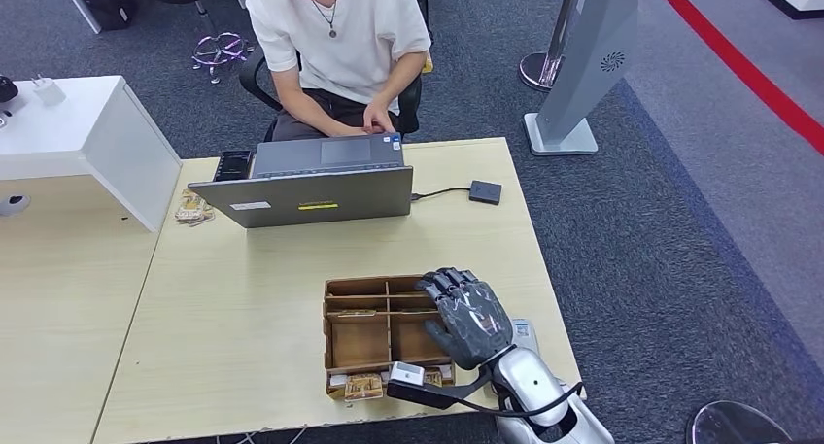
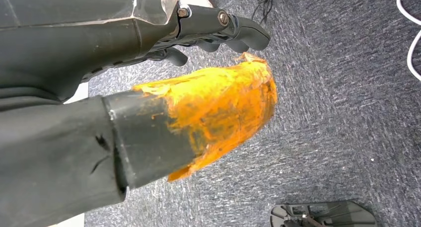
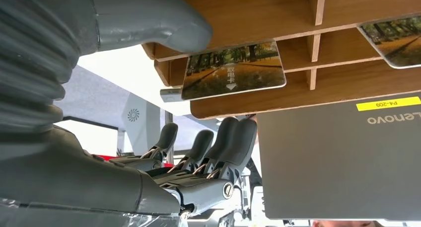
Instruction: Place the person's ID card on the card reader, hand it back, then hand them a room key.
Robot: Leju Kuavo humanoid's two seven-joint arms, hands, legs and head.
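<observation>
Right robot hand (image 1: 466, 313) hovers over the right side of the wooden card tray (image 1: 361, 342) near the tabletop's (image 1: 243, 308) front edge, fingers spread, holding nothing. Room key card (image 3: 233, 70) with a tree-lined path print lies in a tray compartment just beside the thumb. Left robot hand (image 2: 218, 31) hangs over grey carpet, fingers open, empty. Person (image 1: 335, 36) sits behind the laptop (image 1: 311, 187) at the far edge

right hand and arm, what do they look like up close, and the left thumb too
The right hand is dark grey with glossy segmented fingers and a thick matt grey thumb beside a ribbed grey cover. Its silver forearm carries a black cable. The left hand has a dark grey thumb tipped with worn orange coating.
</observation>
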